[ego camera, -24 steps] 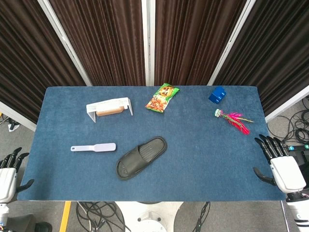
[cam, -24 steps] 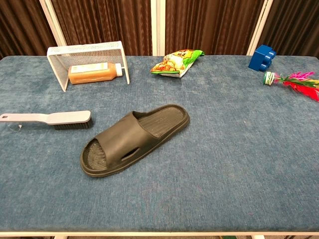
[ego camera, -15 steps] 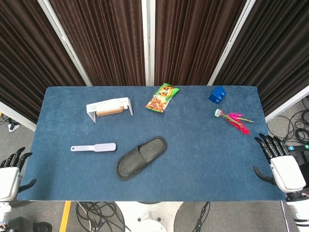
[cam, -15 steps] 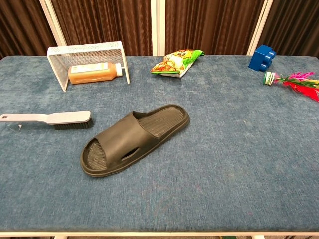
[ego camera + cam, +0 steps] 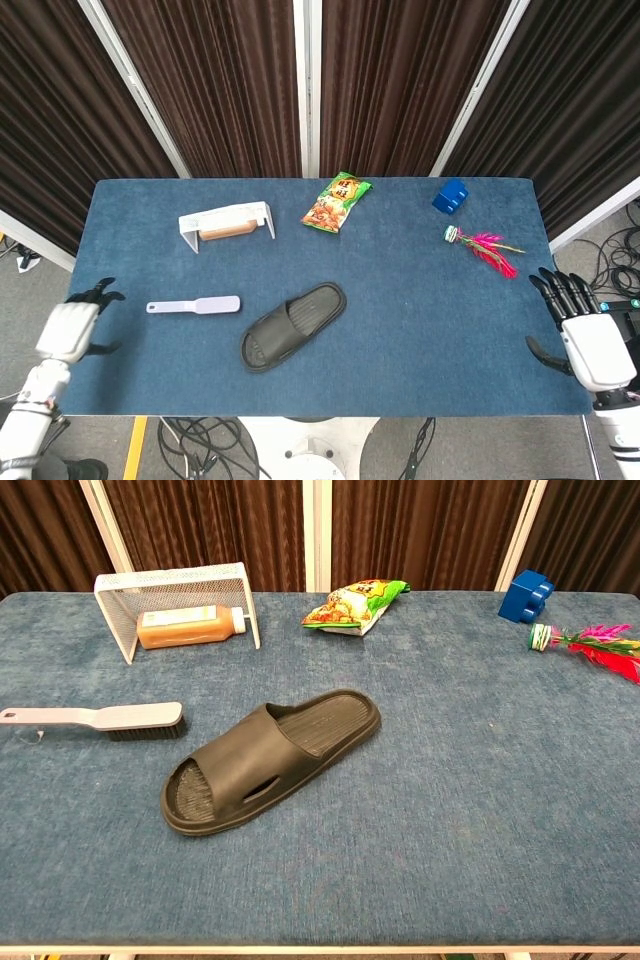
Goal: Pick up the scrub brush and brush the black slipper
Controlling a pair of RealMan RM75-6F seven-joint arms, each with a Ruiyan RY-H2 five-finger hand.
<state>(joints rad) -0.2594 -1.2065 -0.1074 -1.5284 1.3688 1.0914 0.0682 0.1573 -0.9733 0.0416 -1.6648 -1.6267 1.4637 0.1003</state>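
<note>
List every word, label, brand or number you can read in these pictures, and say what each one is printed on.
No text can be read with certainty.
Snack bag: bold characters and printing on the front, too small and blurred to read.
Orange bottle lying in the white wire rack: a pale label, print too small to read.
Scrub brush, black slipper, blue block: no markings visible.

snack bag (image 5: 337,202): printed characters and artwork on the front, too small and blurred to read in either view.
bottle (image 5: 188,625) in the white wire rack (image 5: 120,584): a pale label on its side, its print not legible.
blue block (image 5: 526,595): no marking that can be read.
Readable text overall: none.
</note>
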